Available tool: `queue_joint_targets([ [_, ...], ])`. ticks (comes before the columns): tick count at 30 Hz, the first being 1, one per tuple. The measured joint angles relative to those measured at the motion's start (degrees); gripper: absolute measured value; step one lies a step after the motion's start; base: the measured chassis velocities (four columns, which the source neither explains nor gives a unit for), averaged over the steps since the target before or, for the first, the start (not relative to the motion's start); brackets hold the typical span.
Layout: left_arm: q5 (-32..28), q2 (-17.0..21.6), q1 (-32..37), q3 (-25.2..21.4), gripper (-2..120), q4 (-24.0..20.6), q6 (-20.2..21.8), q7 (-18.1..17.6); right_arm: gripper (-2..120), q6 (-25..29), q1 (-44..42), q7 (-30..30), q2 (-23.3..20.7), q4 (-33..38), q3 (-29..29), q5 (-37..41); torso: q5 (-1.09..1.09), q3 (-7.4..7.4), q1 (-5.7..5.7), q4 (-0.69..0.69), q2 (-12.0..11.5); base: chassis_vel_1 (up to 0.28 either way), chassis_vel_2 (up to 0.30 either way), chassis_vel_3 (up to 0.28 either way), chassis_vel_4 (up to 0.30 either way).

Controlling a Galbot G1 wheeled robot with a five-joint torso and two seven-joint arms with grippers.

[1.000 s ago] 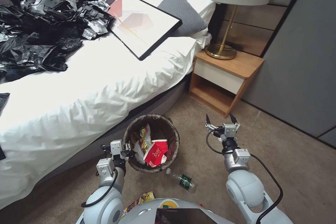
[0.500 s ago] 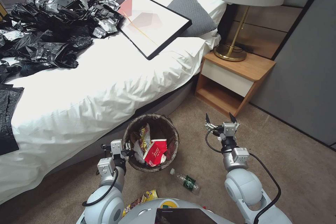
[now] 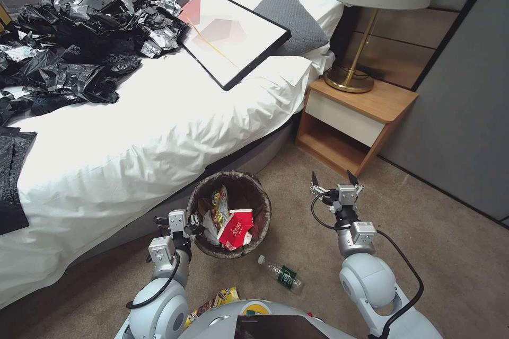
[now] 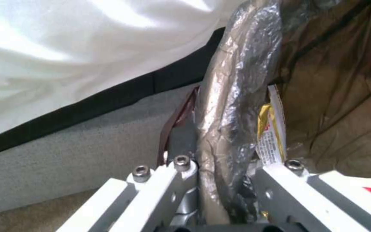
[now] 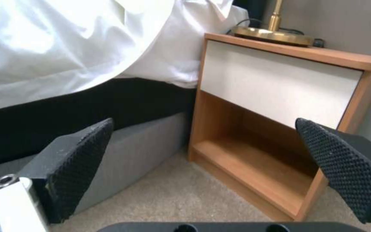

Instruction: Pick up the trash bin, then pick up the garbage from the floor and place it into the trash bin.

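Beige carpet beside the bed leaves you room: the green-labelled bottle (image 3: 280,274) lies flat, angled between your arms, nearer the right gripper (image 3: 334,180), spread wide and empty. Your left gripper (image 3: 192,221) clamps the trash bin (image 3: 262,204) rim, bin against the bedside

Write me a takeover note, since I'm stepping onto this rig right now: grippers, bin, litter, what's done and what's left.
Left gripper: shut on the trash bin, clamping its bag-lined rim beside the bed.
Right gripper: open, empty, raised over the carpet facing the nightstand.
Done: the red-and-white paper cup and a yellow snack bag lie in the bin.
Left: the green-labelled bottle on the floor just in front of the bin, and a yellow wrapper near the robot's base.
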Motion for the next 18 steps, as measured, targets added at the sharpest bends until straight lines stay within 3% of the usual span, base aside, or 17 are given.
queue_joint_targets([
  [9,-0.15,-0.09,-0.10,-0.41,4,0.11,0.00,-0.14,100,-0.26,0.34,0.00,-0.05,-0.10,-0.10,0.19,0.00,0.00,0.00,0.01,0.00,0.028,-0.028,-0.022,0.024],
  [18,-0.17,-0.17,-0.12,-0.51,4,0.05,-0.05,-0.26,100,-0.21,0.18,-0.03,0.00,-0.10,-0.05,0.17,0.02,0.00,0.00,-0.01,0.00,0.151,-0.143,-0.146,0.129],
])
